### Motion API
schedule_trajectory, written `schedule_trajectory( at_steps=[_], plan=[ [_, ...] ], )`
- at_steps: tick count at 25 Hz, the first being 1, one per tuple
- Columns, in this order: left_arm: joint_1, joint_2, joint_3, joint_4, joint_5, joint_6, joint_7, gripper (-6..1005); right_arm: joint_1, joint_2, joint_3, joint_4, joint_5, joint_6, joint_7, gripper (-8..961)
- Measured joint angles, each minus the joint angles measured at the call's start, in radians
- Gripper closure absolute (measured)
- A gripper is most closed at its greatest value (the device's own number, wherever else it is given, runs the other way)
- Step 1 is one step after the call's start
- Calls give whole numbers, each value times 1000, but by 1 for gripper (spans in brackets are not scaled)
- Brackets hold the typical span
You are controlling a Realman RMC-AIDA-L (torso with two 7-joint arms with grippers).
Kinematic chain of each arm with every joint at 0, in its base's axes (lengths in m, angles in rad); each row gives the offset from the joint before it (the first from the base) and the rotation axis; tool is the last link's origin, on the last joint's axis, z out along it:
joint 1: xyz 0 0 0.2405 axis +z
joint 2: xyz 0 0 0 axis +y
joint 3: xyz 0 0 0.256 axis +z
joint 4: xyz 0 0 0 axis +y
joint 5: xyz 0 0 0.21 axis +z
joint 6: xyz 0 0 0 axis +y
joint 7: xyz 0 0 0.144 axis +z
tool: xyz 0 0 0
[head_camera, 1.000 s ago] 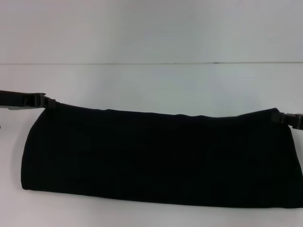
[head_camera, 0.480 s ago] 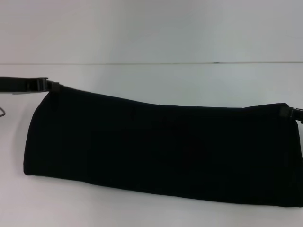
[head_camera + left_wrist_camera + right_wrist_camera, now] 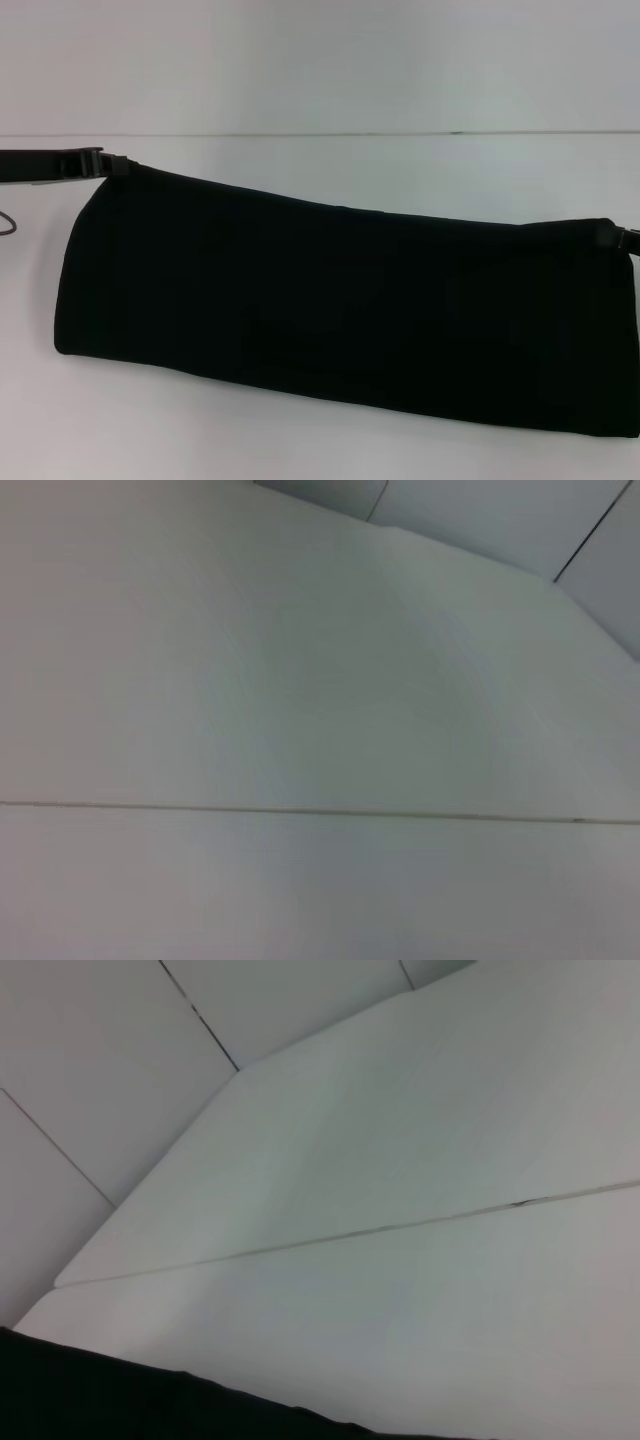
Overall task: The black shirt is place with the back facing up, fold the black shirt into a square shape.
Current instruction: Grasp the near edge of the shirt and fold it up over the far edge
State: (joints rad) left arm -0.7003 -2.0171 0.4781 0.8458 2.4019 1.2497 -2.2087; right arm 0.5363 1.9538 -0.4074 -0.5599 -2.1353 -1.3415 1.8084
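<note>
The black shirt point(image 3: 340, 300) hangs as a wide folded band across the head view, its upper edge stretched between my two grippers and its lower fold resting on the white table point(image 3: 330, 160). My left gripper point(image 3: 112, 165) is shut on the shirt's upper left corner. At the far right edge my right gripper point(image 3: 612, 238) is shut on the upper right corner, lower than the left. A strip of the black shirt point(image 3: 150, 1400) shows in the right wrist view. The left wrist view holds only bare table point(image 3: 300, 730) and the wall panels beyond it.
A seam line point(image 3: 320, 134) runs across the white table behind the shirt. A thin cable loop point(image 3: 8, 224) shows at the left edge. White wall panels point(image 3: 90, 1050) stand beyond the table's far edge.
The left gripper has risen with its corner of the shirt, so the top edge now slopes down toward the right. The right gripper has risen a little.
</note>
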Motion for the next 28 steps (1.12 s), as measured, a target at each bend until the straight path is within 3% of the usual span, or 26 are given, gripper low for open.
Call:
schedule_trajectory(
  at_steps=[10,18,28],
  plan=[
    [2,11,-51,31,-50,99,27,921,0,-5,9,-8,7,-26,-3,926],
    [-1,14,-52,28,-91,104,47,915,-3,-7,21,-8,15,-26,-14,927],
    [-34,15,-8,-127,-97,-74,99,908,-5,-2,7,3,7,32,-10,927]
  ],
)
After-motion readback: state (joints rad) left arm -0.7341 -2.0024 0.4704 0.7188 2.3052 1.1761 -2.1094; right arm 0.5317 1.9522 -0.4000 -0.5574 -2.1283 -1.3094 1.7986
